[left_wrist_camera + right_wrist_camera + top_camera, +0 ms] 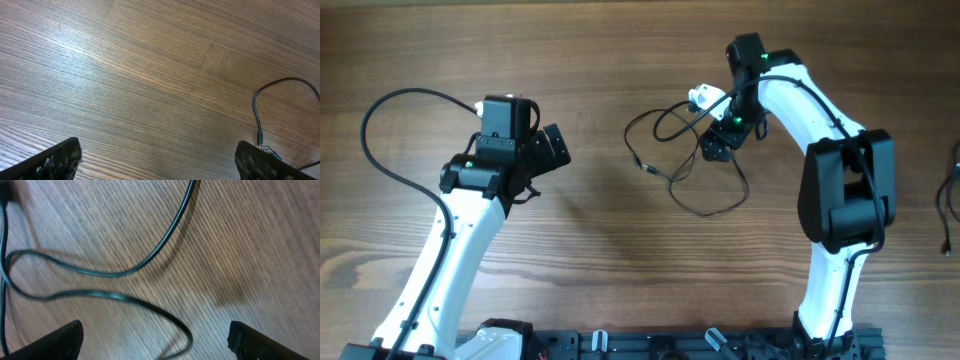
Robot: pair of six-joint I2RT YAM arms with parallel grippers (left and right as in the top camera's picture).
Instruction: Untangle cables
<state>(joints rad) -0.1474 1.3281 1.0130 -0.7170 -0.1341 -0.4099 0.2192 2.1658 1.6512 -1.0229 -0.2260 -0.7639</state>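
Wooden table [620, 270]; thin dark cables [708, 213] lying looped, right of centre.

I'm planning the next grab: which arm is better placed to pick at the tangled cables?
Right, probably. The right claw, open, hangs directly over the cables, loops crossing its wrist view. The left claw, also open, sits aside over mostly bare table.

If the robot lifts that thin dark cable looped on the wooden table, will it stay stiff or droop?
Probably floppy: the thin dark cable lies in loose curves, so it should droop. So thin, it looks light; a push may drag whole loops.
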